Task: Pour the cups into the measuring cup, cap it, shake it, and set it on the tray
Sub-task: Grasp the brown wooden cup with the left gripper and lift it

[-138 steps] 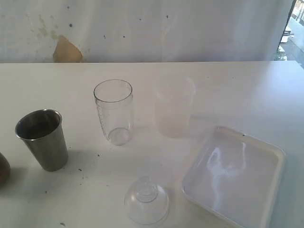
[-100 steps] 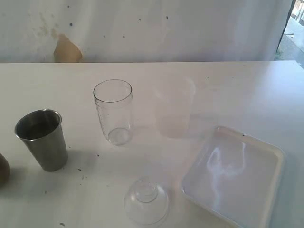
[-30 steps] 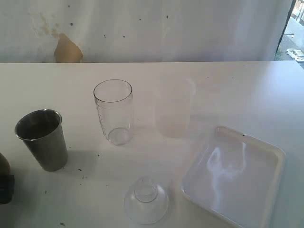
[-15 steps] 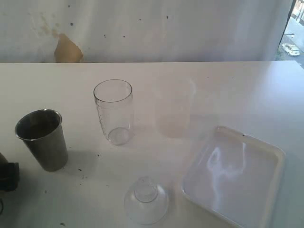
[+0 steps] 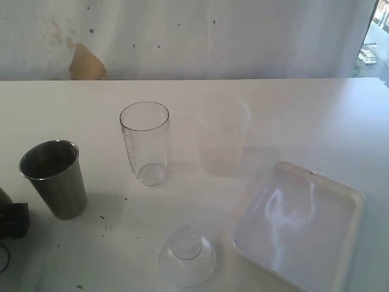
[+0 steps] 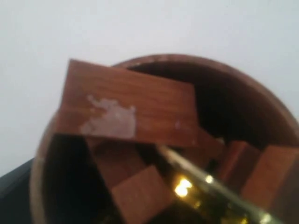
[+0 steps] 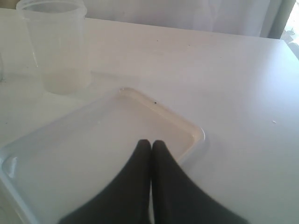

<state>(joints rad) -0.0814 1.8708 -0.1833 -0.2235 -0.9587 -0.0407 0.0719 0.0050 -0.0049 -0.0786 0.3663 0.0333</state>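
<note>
One white table [image 5: 304, 115]; stained wall [image 5: 182, 36]

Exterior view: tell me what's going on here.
The left gripper, open, is at the wooden cup at the view's left edge; that cup holds brown wooden pieces. The right gripper is shut, pointing toward the tray. The measuring cup stands uncapped and looks empty, between the steel tumbler and the frosted cup.

Open gaps separate steel tumbler [image 5: 53, 178], measuring cup [image 5: 145, 143] and frosted cup [image 5: 222, 140]; dome lid [image 5: 187, 257] and tray [image 5: 316, 176] occupy the desk's [image 5: 304, 115] foreground.
</note>
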